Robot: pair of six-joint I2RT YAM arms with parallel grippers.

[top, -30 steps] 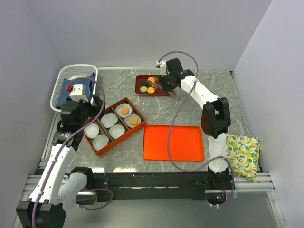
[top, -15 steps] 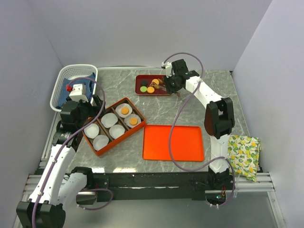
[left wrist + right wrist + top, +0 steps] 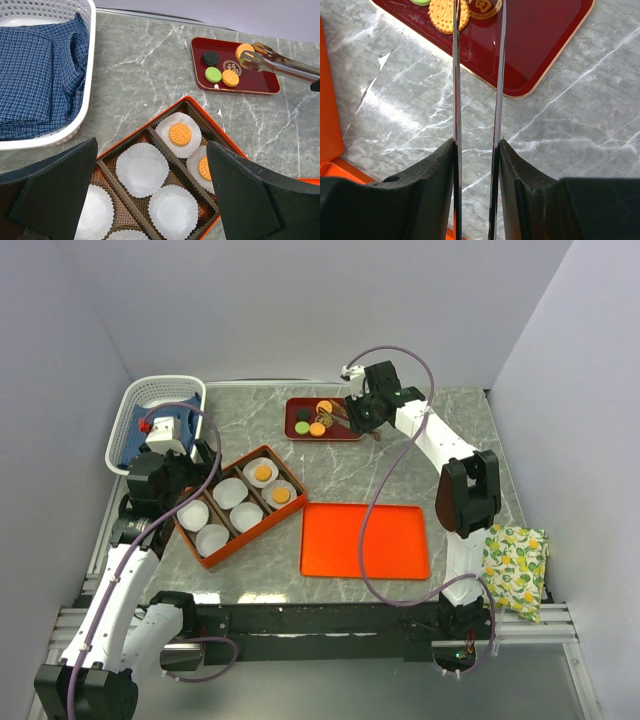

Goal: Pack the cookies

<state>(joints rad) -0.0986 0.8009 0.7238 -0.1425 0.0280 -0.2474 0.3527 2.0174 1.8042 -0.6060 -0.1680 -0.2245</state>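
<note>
A dark red tray [image 3: 293, 405] at the back holds a black cookie [image 3: 210, 58], a green cookie [image 3: 213, 75] and two orange cookies [image 3: 230, 78] [image 3: 244, 50]. My right gripper [image 3: 364, 412] is shut on metal tongs [image 3: 455, 100]. The tong tips [image 3: 246, 59] rest against the farther orange cookie; I cannot tell whether they pinch it. The orange box [image 3: 260, 538] holds white paper cups; two carry orange cookies [image 3: 180, 134] [image 3: 203, 168]. My left gripper [image 3: 155, 190] hovers open and empty above the box.
A white basket [image 3: 130, 400] with a blue checked cloth [image 3: 35, 75] stands at the back left. A flat orange lid [image 3: 365, 540] lies at the front centre. A lemon-print cloth [image 3: 515, 565] hangs at the right table edge.
My right gripper and the tongs have shifted a little to the right, and the tips now sit at the back orange cookie. The left arm has not moved.
</note>
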